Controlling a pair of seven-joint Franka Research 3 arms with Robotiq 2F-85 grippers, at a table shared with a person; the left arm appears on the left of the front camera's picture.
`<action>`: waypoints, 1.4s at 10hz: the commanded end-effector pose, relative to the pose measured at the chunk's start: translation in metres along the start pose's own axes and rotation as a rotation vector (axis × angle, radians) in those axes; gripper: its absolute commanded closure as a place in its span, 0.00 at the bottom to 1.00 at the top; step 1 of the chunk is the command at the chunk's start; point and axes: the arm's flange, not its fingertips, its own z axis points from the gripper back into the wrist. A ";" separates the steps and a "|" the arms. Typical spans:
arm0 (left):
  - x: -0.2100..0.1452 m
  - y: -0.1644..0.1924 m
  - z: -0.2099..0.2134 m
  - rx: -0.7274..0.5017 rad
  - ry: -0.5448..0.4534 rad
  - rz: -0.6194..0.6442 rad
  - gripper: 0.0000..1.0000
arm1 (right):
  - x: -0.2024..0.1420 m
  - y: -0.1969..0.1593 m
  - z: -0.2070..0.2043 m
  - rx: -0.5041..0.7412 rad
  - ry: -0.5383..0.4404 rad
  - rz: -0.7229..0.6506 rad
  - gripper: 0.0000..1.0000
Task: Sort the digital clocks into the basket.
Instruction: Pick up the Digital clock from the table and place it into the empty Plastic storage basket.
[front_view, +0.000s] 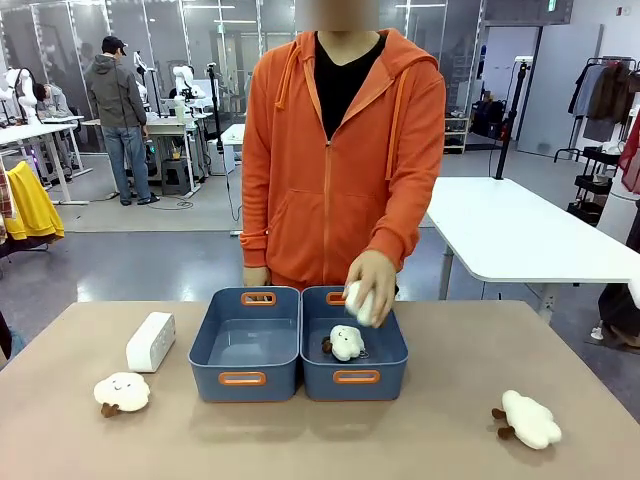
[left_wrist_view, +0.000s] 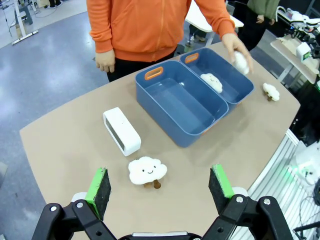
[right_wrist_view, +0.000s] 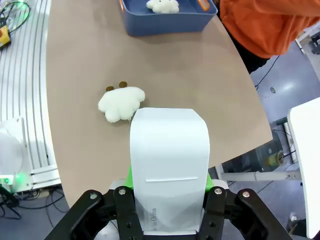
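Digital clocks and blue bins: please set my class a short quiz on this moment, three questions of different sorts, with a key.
1. True or false: the left gripper is shut.
2. Multiple choice: what lies in the blue bin below the person's hand? A) a plush toy B) a white box with a display C) nothing
3. Fill the gap: the right gripper is shut on a white ____.

Key:
1. False: its jaws stand wide apart, with nothing between them.
2. A: a plush toy lies on the bin's floor.
3. digital clock
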 end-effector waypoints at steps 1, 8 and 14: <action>-0.001 0.001 0.001 -0.007 0.011 -0.017 0.00 | -0.002 0.012 -0.005 -0.048 -0.045 0.007 1.00; -0.001 0.001 0.001 -0.007 0.011 -0.017 0.00 | 0.041 0.038 -0.009 -0.085 -0.020 0.029 1.00; -0.001 0.001 0.001 -0.007 0.011 -0.017 0.00 | 0.334 0.063 -0.148 0.162 0.047 0.454 1.00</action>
